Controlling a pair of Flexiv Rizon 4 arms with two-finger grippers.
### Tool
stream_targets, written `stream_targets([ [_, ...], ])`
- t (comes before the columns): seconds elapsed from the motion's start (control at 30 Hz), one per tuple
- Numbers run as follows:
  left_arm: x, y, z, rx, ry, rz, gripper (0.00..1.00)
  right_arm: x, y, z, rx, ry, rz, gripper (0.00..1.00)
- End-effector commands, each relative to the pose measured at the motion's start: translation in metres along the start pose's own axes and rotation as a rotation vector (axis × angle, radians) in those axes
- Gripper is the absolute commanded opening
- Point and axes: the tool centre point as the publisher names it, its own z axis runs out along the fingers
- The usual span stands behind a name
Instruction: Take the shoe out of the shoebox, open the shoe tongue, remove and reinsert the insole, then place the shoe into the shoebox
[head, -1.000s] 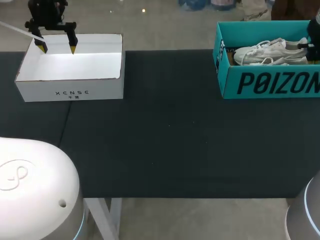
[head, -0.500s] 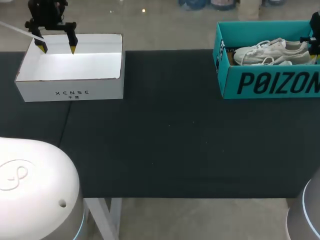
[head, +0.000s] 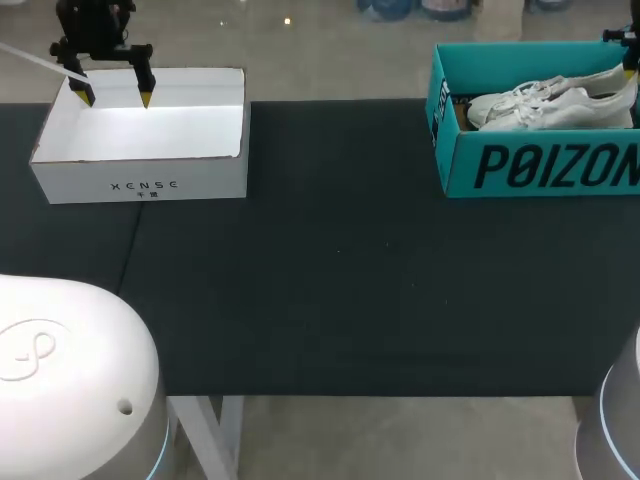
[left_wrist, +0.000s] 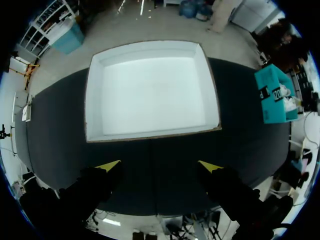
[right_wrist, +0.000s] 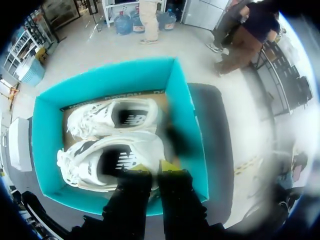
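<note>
Step in hand: taking the shoe out of the shoebox, with extraction only begun. The right gripper (right_wrist: 152, 166) stands over the near end of the teal cardboard shoebox (head: 455, 150), its yellow-tipped fingers drawn close together and pinching the heel edge of the white lace-up sneaker (right_wrist: 112, 160) that lies nearest to it. The head view shows this sneaker's heel tilted up toward the box rim while the toe rests low inside, so it is judged held but not yet clear of the box. A second white sneaker (right_wrist: 112, 117) lies alongside, touching or nearly touching the first. The left gripper (head: 114, 96) hangs with its fingers spread wide and holding nothing, above the far edge of an open white cardboard box (head: 140, 185) at the opposite end of the dark table (head: 340, 280). Next move, as assessed: raise the heel until the toe clears the wall, then carry the sneaker to the bare table between the boxes. Risk noted: a narrow heel pinch may slip, or the laces may drag the neighbouring shoe.
</note>
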Motion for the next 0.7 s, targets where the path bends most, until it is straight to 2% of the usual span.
stream_targets([
  [0.03,0.000,0.000,0.000,0.000,-0.002,0.000,1.00,0.004,0.008,-0.019,-0.007,0.007,0.022,0.00],
  [0.4,0.000,0.000,0.000,0.000,-0.002,0.000,1.00,0.011,0.030,-0.090,-0.083,0.056,0.029,0.00],
  [0.53,0.000,0.000,0.000,0.000,-0.002,0.000,1.00,0.014,0.024,-0.114,-0.121,0.049,0.008,0.00],
  [0.7,0.000,0.000,0.000,0.000,-0.002,0.000,1.00,0.020,0.001,-0.139,-0.133,0.075,-0.014,0.00],
])
